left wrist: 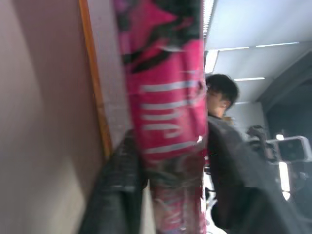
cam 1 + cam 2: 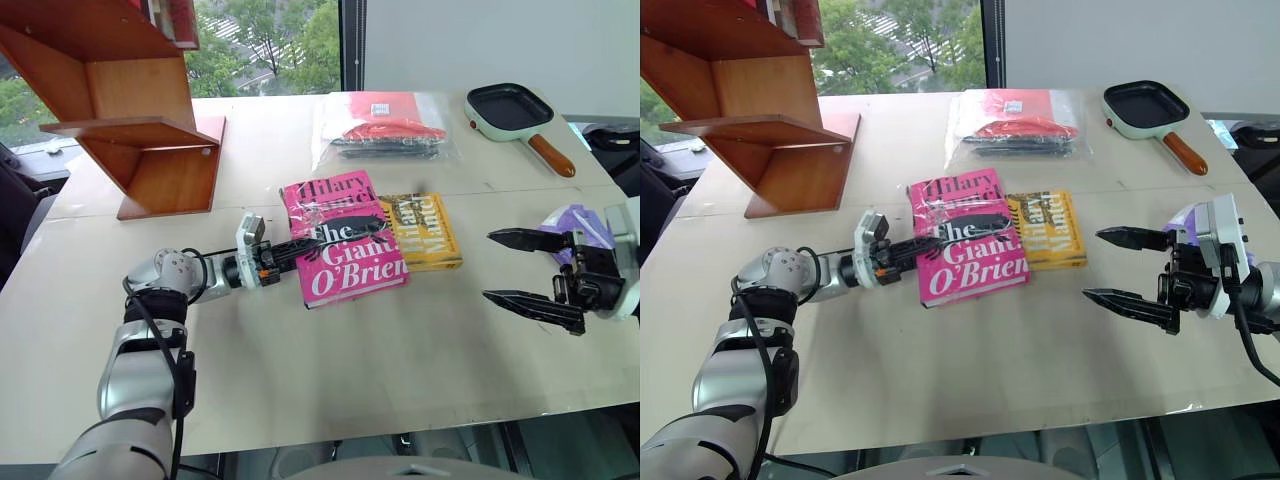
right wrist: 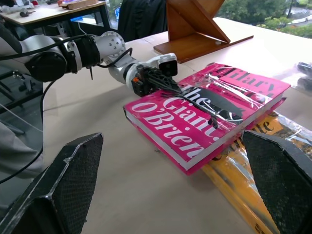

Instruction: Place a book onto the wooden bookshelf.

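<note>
The pink book (image 2: 352,272) lies flat at the middle of the table, its right edge resting on a yellow book (image 2: 428,238). My left gripper (image 2: 322,243) reaches in level from the left and is shut on the pink book's left side, one black finger across the cover and the other under it. In the left wrist view the pink book (image 1: 168,97) stands clamped between the fingers (image 1: 114,195). My right gripper (image 2: 488,266) hovers open over the table to the right of both books, pointing left. The wooden bookshelf (image 2: 150,120) stands at the table's far left corner.
A clear plastic bag with a red item (image 2: 385,125) lies behind the books. A green pan with a wooden handle (image 2: 512,110) sits at the far right. A purple thing (image 2: 572,220) lies behind my right gripper. A person (image 1: 229,161) sits beyond the table in the left wrist view.
</note>
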Robot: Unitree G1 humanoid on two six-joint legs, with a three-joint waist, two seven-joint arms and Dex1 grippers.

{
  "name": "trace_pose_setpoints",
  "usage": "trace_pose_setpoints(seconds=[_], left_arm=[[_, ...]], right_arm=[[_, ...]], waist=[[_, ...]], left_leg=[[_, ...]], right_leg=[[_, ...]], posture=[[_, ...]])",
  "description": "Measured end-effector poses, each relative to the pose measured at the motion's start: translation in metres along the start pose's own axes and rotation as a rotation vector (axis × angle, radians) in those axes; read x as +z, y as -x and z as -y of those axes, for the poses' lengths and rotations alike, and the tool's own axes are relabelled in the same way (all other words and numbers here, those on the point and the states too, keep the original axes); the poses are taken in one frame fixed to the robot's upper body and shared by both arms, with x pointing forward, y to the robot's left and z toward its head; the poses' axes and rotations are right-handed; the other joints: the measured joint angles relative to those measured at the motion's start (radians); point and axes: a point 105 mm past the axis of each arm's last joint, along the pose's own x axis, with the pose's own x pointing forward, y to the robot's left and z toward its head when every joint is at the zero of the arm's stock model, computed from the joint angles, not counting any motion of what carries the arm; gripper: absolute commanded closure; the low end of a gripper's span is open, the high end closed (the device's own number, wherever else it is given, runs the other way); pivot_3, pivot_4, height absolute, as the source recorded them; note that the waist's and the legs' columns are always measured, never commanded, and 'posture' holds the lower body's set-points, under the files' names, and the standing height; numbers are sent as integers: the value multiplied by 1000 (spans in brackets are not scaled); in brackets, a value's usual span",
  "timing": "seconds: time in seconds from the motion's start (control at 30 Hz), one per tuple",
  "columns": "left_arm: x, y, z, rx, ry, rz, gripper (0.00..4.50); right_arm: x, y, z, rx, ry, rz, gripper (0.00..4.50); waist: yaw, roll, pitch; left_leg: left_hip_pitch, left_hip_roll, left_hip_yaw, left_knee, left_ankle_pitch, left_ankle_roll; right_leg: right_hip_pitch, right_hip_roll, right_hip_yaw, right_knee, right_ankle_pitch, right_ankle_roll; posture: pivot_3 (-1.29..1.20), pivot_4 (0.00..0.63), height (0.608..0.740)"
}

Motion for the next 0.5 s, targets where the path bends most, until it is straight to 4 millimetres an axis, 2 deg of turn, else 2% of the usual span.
trace_pose_setpoints(seconds=[0.03, 0.17, 0.23, 0.3, 0.4, 0.47, 0.5], left_arm=[[0, 1, 0, -6, 3, 9, 4161], [9, 10, 4, -43, -12, 106, 4192], [20, 18, 16, -84, -72, 186, 4192], [27, 28, 42, -103, -218, 238, 4192], [30, 38, 97, -112, -512, 275, 4192], [22, 38, 151, -124, -793, 273, 4192], [18, 38, 167, -104, -898, 274, 4192]], right_arm=[[-1, -2, 1, 5, -1, -2, 0], [0, -5, 5, 8, 15, 0, 0], [0, -5, 9, 4, 16, 3, 0], [3, -5, 13, 0, 23, 7, 0], [8, -4, 26, -22, 25, 43, 0], [13, -4, 37, -41, 32, 80, 0], [14, -5, 41, -42, 38, 95, 0]], waist=[[0, 0, 0], [-7, -1, 1], [-7, -3, 2], [-7, -5, 3], [-4, -7, 3], [0, -7, 4], [0, -7, 4]], left_leg=[[0, 0, 0, 0, 0, 0], [-1, 1, 0, 0, 0, 0], [-5, 2, -1, 0, 0, 0], [-9, 2, -1, 0, 0, -1], [-18, 2, -1, 3, 1, -2], [-20, 2, -1, 5, 1, -2], [-20, 2, -1, 5, 1, -2]], right_leg=[[0, 0, 0, 0, 0, 0], [-2, -1, 1, 0, 0, 0], [-6, -1, 2, 1, 0, 0], [-9, -2, 4, 2, 0, -1], [-17, -2, 3, 1, 1, -1], [-18, -2, 4, 1, 1, -1], [-18, -2, 4, 1, 1, -1]], posture=[[0, 150, 740], [0, 150, 740], [0, 150, 740], [0, 150, 740], [0, 150, 740], [0, 150, 740], [0, 150, 740]])
